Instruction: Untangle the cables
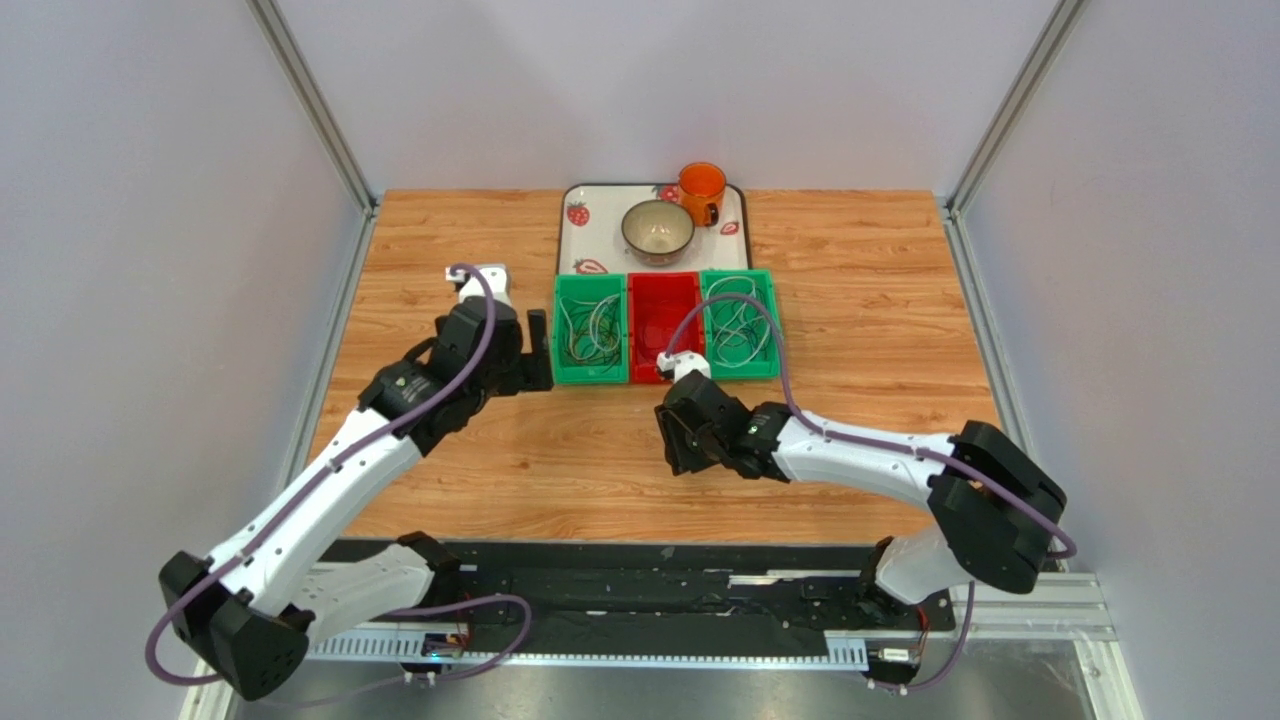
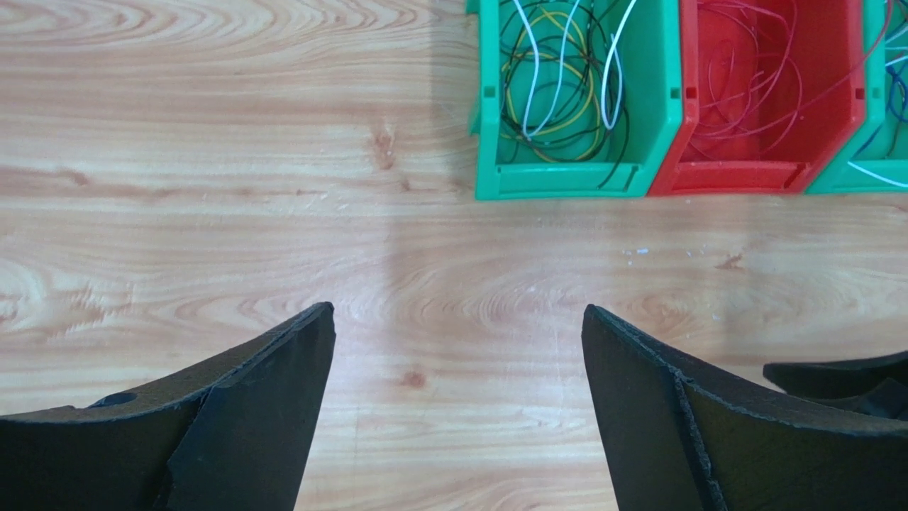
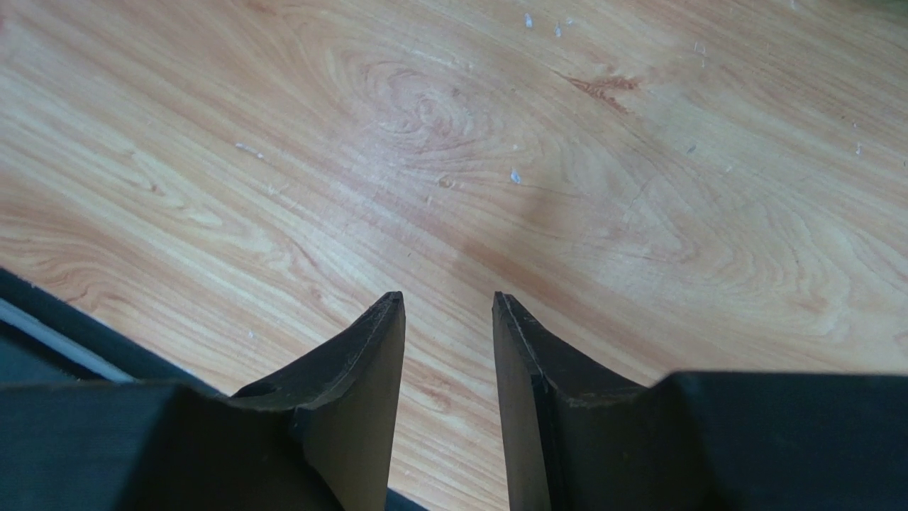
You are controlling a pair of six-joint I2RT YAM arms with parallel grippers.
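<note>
The cables lie in three bins at mid-table. The left green bin (image 1: 589,333) holds white, yellow and black cables (image 2: 556,83). The red bin (image 1: 663,323) holds red cables (image 2: 759,80). The right green bin (image 1: 741,324) holds pale cables (image 1: 736,330); only its corner shows in the left wrist view (image 2: 887,101). My left gripper (image 1: 537,357) is wide open and empty just left of the left green bin, over bare wood (image 2: 458,314). My right gripper (image 1: 672,458) is below the red bin, pointing at the near edge; its jaws are narrowly apart and empty (image 3: 448,301).
A white tray (image 1: 579,203) at the back holds a bowl (image 1: 658,230) and an orange cup (image 1: 700,189). A black rail (image 1: 631,585) runs along the near edge. Grey walls enclose the wooden table (image 1: 872,300) on the left and right.
</note>
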